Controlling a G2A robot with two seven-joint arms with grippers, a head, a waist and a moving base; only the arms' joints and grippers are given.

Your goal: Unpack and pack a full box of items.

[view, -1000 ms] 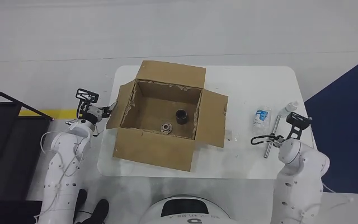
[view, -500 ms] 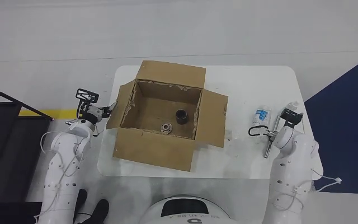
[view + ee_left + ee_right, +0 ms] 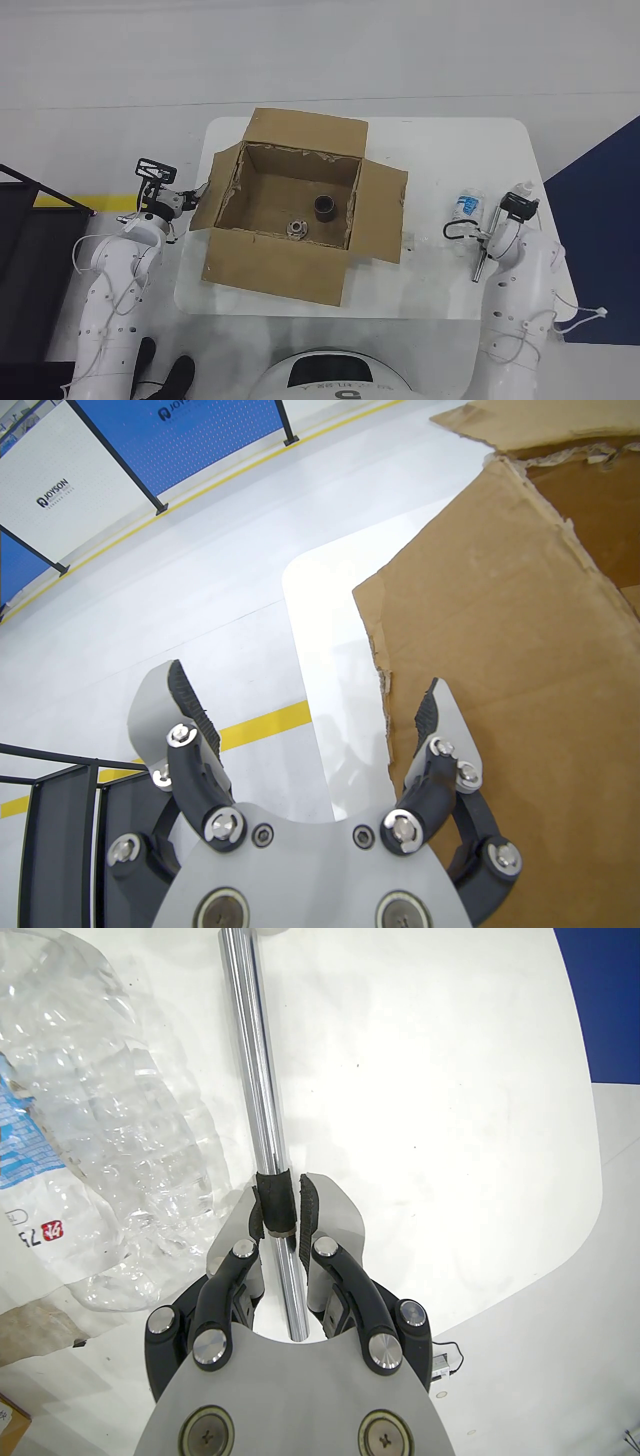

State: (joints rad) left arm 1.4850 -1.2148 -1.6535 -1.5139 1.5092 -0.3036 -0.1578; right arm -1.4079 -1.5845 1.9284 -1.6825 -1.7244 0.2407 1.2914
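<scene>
White desk holds the cardboard box; right of it, the right pincer straddles a steel rod lying along its reach; left pincer gapes wide.

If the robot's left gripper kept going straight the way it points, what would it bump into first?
Probably the cardboard box's flap: it stands right beside one fingertip of the open left gripper. Straight ahead between them lies only white table, so depth is unclear.
</scene>
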